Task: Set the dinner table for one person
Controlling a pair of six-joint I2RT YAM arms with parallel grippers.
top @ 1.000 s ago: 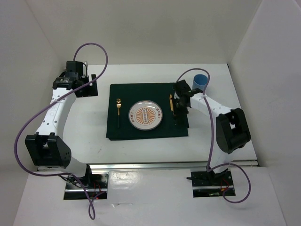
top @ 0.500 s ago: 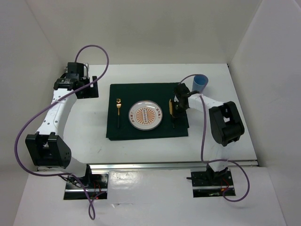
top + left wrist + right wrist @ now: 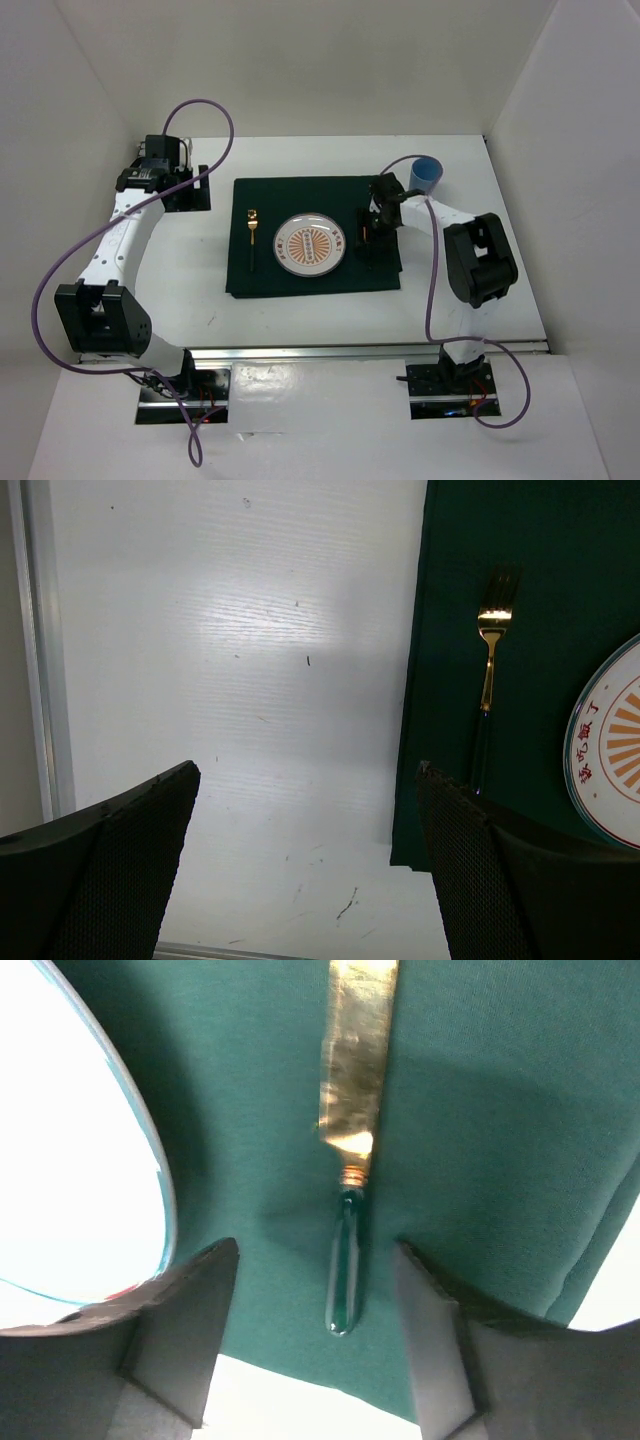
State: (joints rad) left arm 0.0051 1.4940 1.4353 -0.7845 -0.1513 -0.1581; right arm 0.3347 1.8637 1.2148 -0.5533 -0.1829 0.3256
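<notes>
Across dinner table [image 3: 300,320], before both arms: green placemat [image 3: 262,280] bearing plate [image 3: 312,243] (red characters on rim, too blurred to read), fork [image 3: 487,680], knife [image 3: 352,1140]. Right gripper [image 3: 315,1250] parted astride knife handle, not clasping. Left gripper [image 3: 307,775] spread wide above bare tabletop.

Mat [image 3: 300,275]: on dinner table [image 3: 200,290]. Plate [image 3: 312,244]: mid-mat. Knife [image 3: 352,1160]: on mat, lengthwise between the jaws of your right gripper [image 3: 315,1250], handle nearest them, plate outside the left jaw. Fork [image 3: 487,680]: on mat, ahead of the right jaw of your left gripper [image 3: 307,770], plate further right. Cup [image 3: 427,172]: on table, off the mat, beyond and right of your right jaws
</notes>
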